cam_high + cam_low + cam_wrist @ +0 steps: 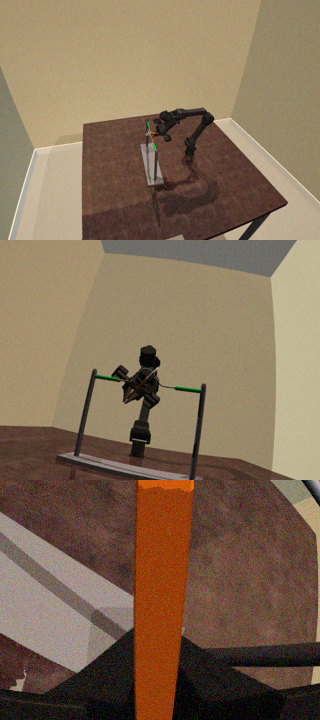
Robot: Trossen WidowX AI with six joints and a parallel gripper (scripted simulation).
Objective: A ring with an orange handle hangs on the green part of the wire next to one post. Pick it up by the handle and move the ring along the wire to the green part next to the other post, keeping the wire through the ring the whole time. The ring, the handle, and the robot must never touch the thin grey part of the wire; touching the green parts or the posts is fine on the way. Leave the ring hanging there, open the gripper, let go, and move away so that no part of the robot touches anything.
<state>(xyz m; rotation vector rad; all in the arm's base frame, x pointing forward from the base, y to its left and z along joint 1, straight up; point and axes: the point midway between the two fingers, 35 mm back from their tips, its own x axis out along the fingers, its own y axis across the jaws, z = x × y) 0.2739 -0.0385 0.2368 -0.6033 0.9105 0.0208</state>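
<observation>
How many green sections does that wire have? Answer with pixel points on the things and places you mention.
2. One green section [148,124] [188,389] joins the post on the right in the exterior view; the other green section [154,146] [107,377] joins the post on the left.

You can read no text, label, brand, number or sign in the top, exterior or wrist view; nothing you see there carries any lettering or marking that you can make out.
</observation>
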